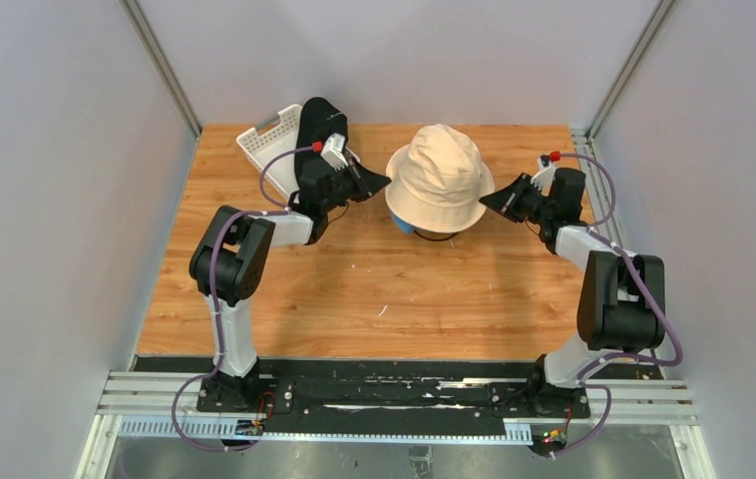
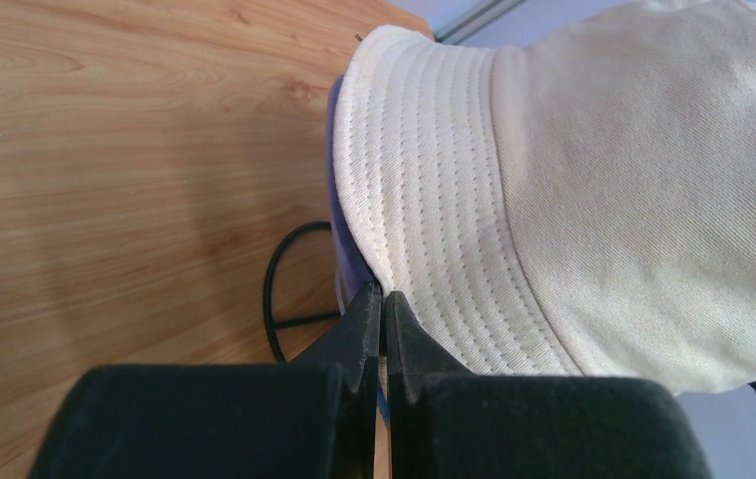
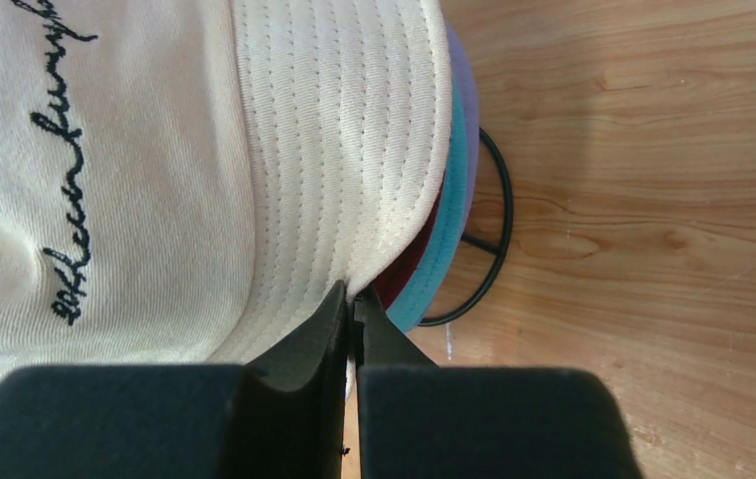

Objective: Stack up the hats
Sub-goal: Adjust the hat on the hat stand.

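Left gripper [image 2: 382,299] is clamped thin on the brim edge of the beige hat [image 1: 440,175] at its 9 o'clock, and the right gripper [image 3: 354,299] likewise at 4 o'clock. The hat tops a stack on the wire stand [image 3: 499,230], toward the 12 o'clock edge of the table [image 1: 374,289]. A white basket [image 1: 266,145] crowds 10 o'clock; bare wood runs from 4 to 8.

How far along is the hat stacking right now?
Done: the beige fabric bucket hat tops the pile on the black wire stand, over dark red, teal, lavender and blue hat brims. In hand: the left gripper and right gripper are each shut on the beige brim, apparently settling it. Left: the black fabric hat, lying at the white plastic lattice basket.
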`<state>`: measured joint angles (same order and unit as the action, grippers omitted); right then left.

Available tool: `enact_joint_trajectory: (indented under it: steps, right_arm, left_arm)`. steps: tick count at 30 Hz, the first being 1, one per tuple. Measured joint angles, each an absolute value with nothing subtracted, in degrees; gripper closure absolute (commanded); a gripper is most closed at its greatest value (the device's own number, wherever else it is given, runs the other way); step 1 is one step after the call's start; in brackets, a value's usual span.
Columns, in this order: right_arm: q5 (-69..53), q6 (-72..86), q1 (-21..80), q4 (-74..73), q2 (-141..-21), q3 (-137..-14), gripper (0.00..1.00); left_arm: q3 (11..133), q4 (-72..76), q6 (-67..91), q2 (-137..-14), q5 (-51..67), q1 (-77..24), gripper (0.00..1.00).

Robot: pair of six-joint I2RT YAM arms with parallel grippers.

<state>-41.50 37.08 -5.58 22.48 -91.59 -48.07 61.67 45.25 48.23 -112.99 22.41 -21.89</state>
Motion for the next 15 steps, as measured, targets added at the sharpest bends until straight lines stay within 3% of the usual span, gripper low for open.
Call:
enact_joint_trajectory:
  steps: [15]
  right_arm:
    - [-36.32, 32.64, -3.66, 17.19, -92.03, -50.63, 0.99]
  left_arm:
    - [60.03, 46.30, 47.03, -112.99, 21.26, -22.11, 1.00]
